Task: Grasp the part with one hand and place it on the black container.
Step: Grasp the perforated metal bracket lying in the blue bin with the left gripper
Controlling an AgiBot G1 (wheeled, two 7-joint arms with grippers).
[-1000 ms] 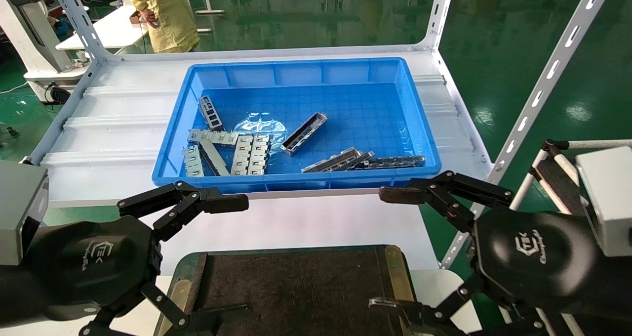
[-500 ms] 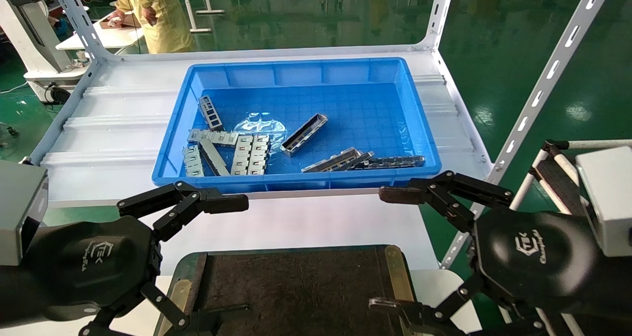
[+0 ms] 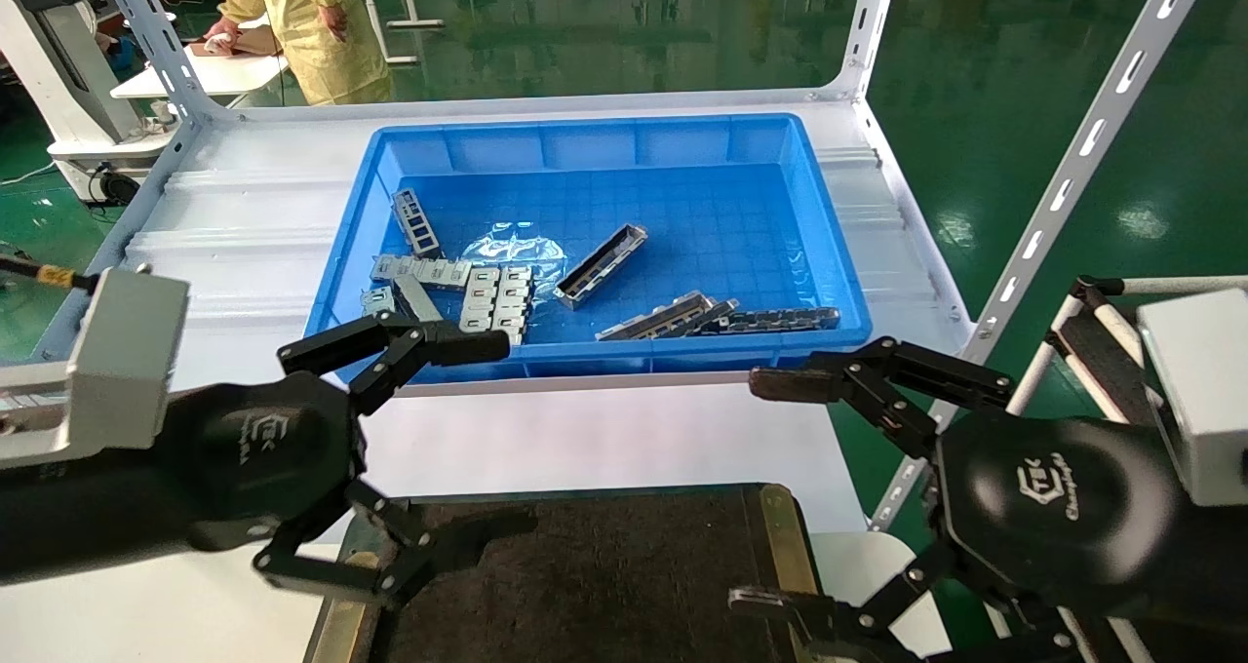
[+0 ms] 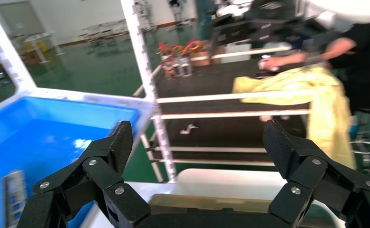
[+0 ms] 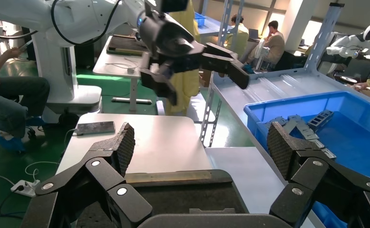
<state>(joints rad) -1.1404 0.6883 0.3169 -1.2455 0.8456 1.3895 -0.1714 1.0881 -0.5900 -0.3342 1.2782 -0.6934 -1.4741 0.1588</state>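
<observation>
The part (image 3: 602, 265), a grey channel bar with a dark hollow, lies slanted in the middle of the blue bin (image 3: 585, 141). The black container (image 3: 624, 575), a flat tray with a rough dark mat and brass edge strips, lies at the near edge between my arms; it also shows in the right wrist view (image 5: 183, 194). My left gripper (image 3: 502, 434) is open and empty, above the tray's left corner, just in front of the bin's near wall. My right gripper (image 3: 760, 492) is open and empty over the tray's right edge.
The bin also holds pale flat plates (image 3: 492, 302) at the left, more bars and dark perforated strips (image 3: 770, 320) along the near wall, and a plastic film (image 3: 515, 249). White shelf uprights (image 3: 1063, 185) stand at the right. A person in yellow (image 3: 302, 19) stands at the far left.
My left gripper has moved forward and right, towards the bin's near wall. The right gripper has not moved. The person at the back has shifted.
</observation>
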